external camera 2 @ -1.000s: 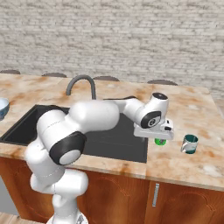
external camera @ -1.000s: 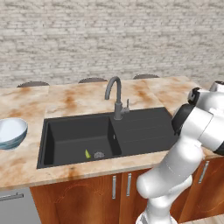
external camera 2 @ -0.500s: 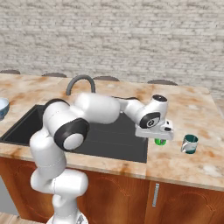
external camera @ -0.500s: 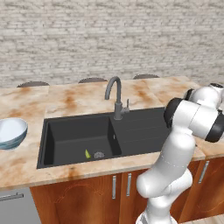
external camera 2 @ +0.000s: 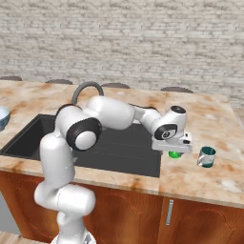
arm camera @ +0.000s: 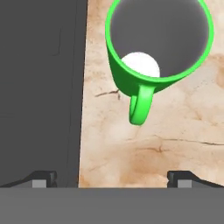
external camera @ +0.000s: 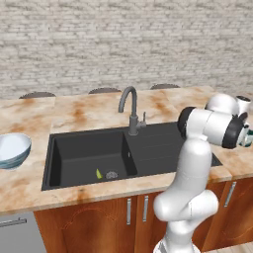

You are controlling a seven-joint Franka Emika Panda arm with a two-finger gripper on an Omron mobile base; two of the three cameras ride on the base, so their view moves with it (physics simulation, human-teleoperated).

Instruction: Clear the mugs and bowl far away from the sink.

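Hand view: green mug (arm camera: 157, 57) is seen on the counter (arm camera: 144, 144) just beside the sink (arm camera: 39, 87) edge, under the wide-open, empty gripper (arm camera: 112, 177); if lowered off-centre, rim is clipped and mug tipped into the basin.

A: Where do the mugs stand?
B: Both on the worktop (external camera 2: 209, 176), right of the sink (external camera 2: 119, 147). The near mug (external camera 2: 174, 154) sits just beside the sink's edge, under the hand (external camera 2: 172, 145); the other mug (external camera 2: 206, 156) stands further right.
A: The bowl (external camera: 12, 149)?
B: Left of the sink.
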